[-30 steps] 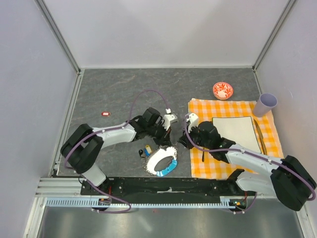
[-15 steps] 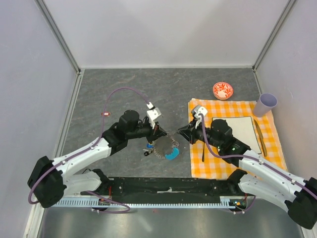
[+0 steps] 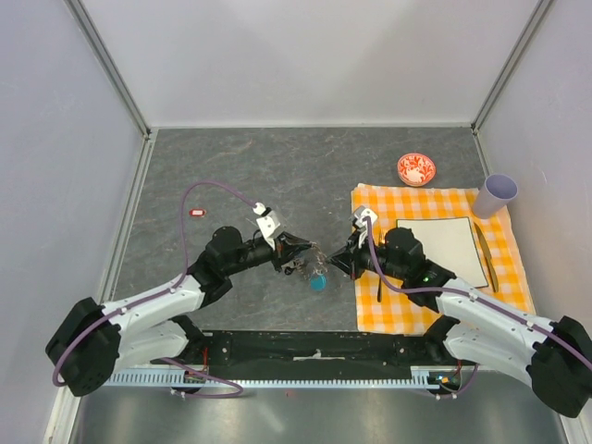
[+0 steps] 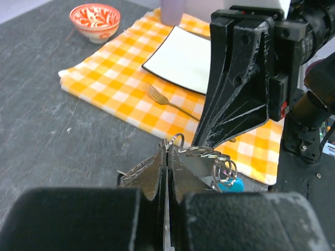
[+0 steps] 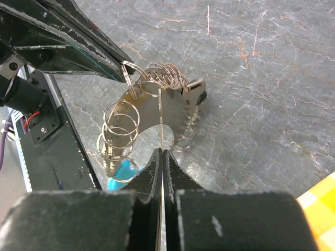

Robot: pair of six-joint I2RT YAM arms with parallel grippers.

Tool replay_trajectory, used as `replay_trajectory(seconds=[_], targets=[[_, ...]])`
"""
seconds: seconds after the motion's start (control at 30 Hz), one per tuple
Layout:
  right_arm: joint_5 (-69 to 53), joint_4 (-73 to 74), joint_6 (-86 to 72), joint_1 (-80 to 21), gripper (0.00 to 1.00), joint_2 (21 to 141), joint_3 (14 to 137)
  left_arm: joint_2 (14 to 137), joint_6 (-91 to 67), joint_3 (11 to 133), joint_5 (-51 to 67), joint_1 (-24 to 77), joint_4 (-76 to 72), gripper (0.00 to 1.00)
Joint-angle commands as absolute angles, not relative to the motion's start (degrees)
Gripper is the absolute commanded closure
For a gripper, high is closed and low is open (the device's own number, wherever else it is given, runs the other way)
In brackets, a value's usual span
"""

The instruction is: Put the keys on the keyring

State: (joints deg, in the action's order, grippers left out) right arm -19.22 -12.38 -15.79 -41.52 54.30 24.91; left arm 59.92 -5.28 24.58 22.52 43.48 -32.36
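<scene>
The keyring (image 3: pixel 315 268), a bunch of thin metal rings with a cyan piece (image 3: pixel 317 282) hanging below, is held above the dark tabletop between both grippers. My left gripper (image 3: pixel 298 252) is shut on one end ring; in the left wrist view its tips (image 4: pixel 167 146) pinch a ring, with the rings (image 4: pixel 205 152) and cyan piece (image 4: pixel 233 184) to their right. My right gripper (image 3: pixel 335 260) is shut on a thin metal edge of the bunch (image 5: pixel 162 152). A small key with a black head (image 5: pixel 198 95) hangs among the rings (image 5: pixel 157 78). Other keys are not clear.
An orange checked cloth (image 3: pixel 504 277) lies on the right with a white plate (image 3: pixel 449 242) and a fork (image 4: pixel 167 100). A red-and-white bowl (image 3: pixel 416 168) and a lilac cup (image 3: pixel 498 194) stand behind it. A small red tag (image 3: pixel 197 212) lies far left.
The keyring has come off the table near the front edge and now hangs bunched between both shut grippers. Both arms have risen.
</scene>
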Motion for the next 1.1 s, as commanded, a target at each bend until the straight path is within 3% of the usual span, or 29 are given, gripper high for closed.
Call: replay_trajectory(seconds=[0.0,0.03,0.13,0.2,0.33,0.67,1.07], targets=[[-15.85,-8.45,-13.19,-41.40,0.98,52.65,27.33,62.05,-5.80,26.10,29.42,43.42,-46.85,0.98],[-14.52,-5.74,-12.49,-41.48,0.98,51.52,28.03,62.31,-5.71,25.84,30.14,43.42,-46.93,0.98],[-11.26,-0.81,-8.89,-41.48,0.64,50.19,30.75,63.28,-5.10,24.97,32.60,43.42,-47.46,0.98],[-11.42,-0.09,-6.60,-41.48,0.55,49.49,32.16,63.37,-4.57,24.61,34.09,43.42,-47.81,0.98],[-14.58,-0.52,-3.61,-41.40,0.53,47.99,33.83,62.23,-4.31,23.91,35.59,43.42,-48.43,0.98],[-33.37,-7.56,-0.44,-41.40,0.63,50.79,35.50,56.61,-2.90,22.24,36.74,43.42,-46.93,0.98],[-40.43,-8.17,0.88,-41.31,0.64,52.38,36.65,55.46,-2.72,22.24,37.09,43.42,-46.41,0.98]])
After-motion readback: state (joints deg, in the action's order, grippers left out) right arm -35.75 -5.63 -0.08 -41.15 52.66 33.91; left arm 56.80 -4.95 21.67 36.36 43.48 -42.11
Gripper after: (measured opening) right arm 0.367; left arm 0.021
